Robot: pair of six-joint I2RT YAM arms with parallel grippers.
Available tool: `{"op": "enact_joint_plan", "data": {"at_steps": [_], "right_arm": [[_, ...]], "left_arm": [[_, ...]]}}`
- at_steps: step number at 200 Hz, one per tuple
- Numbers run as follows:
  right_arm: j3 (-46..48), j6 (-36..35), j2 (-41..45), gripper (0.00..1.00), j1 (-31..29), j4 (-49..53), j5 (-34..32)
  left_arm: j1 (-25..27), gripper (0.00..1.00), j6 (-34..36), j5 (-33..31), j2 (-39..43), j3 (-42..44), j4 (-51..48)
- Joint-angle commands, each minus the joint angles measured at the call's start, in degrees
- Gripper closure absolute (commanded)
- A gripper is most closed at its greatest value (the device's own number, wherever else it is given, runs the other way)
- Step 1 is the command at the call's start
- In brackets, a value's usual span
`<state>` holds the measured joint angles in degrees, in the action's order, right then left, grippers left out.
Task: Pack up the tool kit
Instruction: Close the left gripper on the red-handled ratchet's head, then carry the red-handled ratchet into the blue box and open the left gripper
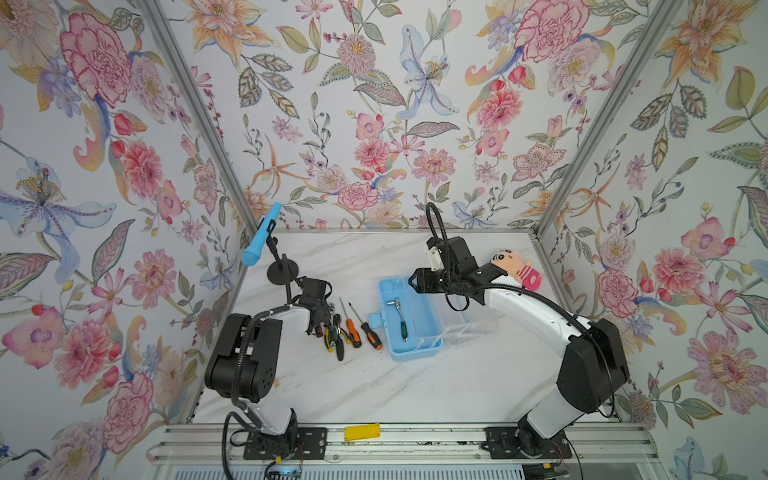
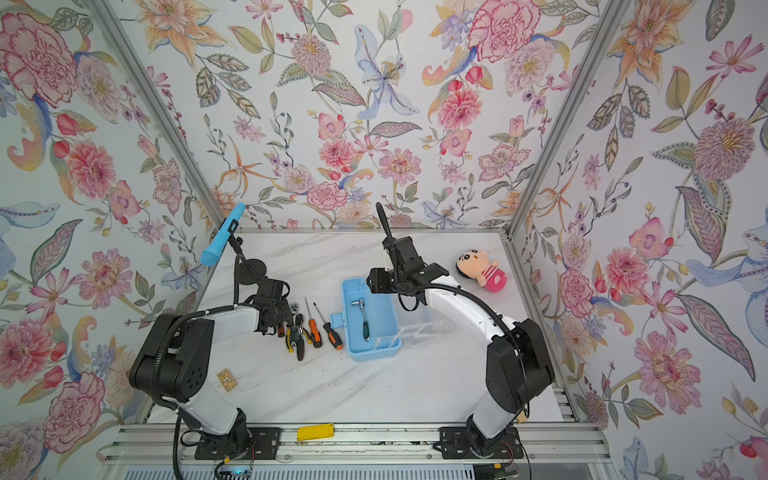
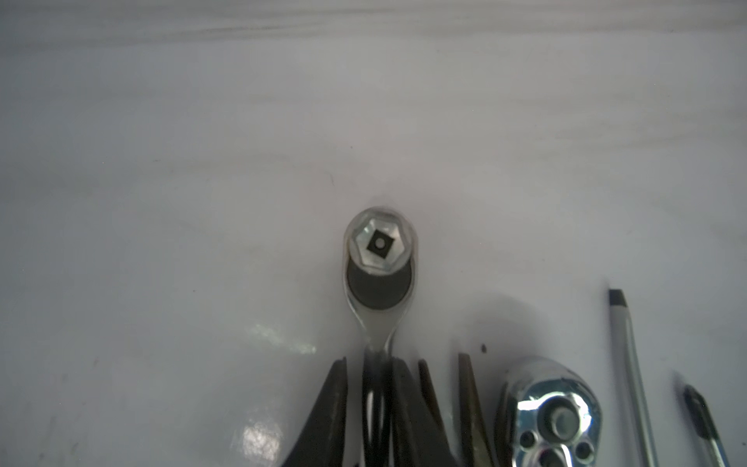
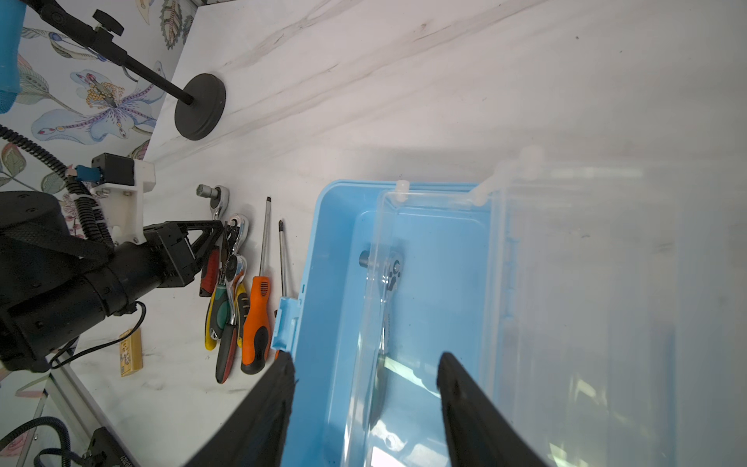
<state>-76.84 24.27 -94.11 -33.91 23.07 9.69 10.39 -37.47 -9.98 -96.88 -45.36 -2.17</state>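
1. Box [image 1: 413, 354]: mid-table, clear lid [image 1: 467, 322] folded open on its right, one ratchet [image 1: 401, 316] already inside, lying lengthwise, head far. Long axis runs near-to-far; latch [image 1: 375, 319] faces the loose tools.
2. Loose row, just left of box: two screwdrivers [image 1: 353, 332], pliers [image 4: 209, 331], top ratchet [image 4: 237, 223] lying over the pliers. Risk: crowded; a neighbour lifted carelessly likely drags these. Handles near, tips far, axes fanned slightly.
3. Socket ratchet [image 3: 380, 258], leftmost: left gripper [image 3: 371, 362] over its bare shank behind the head, not holding it. Risk: slick chrome and the heavy handle hanging off-grip may let it swivel or slip once lifted. Head points far, handle near.
4. Right gripper [image 4: 366, 358]: jaws apart, empty, over the box's far end; whether it touches the rim cannot be told. Risk: stands in the incoming arm's path; collision likely unless it clears.
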Motion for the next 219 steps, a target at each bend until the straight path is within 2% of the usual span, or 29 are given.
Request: {"op": "enact_joint_plan", "data": {"at_steps": [1,9,37,73,104,119,141,160,191,219], "right_arm": [[-1.16,-0.13,-0.68,0.42,0.34,0.51,0.32],[-0.93,-0.08,-0.43,0.42,0.34,0.55,0.33],[0.24,0.06,0.74,0.42,0.34,0.49,-0.09],[0.88,0.29,1.95,0.42,0.47,0.57,-0.65],[1.89,0.92,2.52,0.42,1.33,-0.19,-0.09],[2.76,1.74,2.45,0.42,2.21,-0.93,1.37],[3.58,2.32,2.79,0.42,2.97,-1.28,2.48],[4.37,2.37,3.86,0.42,3.01,-1.44,2.34],[6.01,2.97,5.65,0.42,3.09,-2.18,2.42],[7.3,3.32,6.89,0.42,3.09,-2.24,2.39]], "left_arm": [[-0.8,0.91,1.64,-0.91,-2.92,-1.13,-0.57],[-0.94,1.0,1.94,-0.85,-2.97,-1.05,-0.67],[-1.98,1.0,1.22,0.53,1.32,0.76,-1.08],[-0.72,1.0,-1.98,9.82,14.81,-1.43,-4.45],[2.25,1.0,-11.78,20.08,23.42,-3.14,0.08],[5.98,1.0,-17.12,21.28,25.43,-2.86,4.57],[15.07,1.0,-20.73,17.71,24.38,-6.16,6.87],[20.82,1.0,-25.41,18.65,21.22,-6.69,12.34],[26.12,1.0,-28.75,18.5,14.93,-7.19,16.31],[28.91,1.0,-30.99,17.32,10.46,-6.53,18.65]]}}
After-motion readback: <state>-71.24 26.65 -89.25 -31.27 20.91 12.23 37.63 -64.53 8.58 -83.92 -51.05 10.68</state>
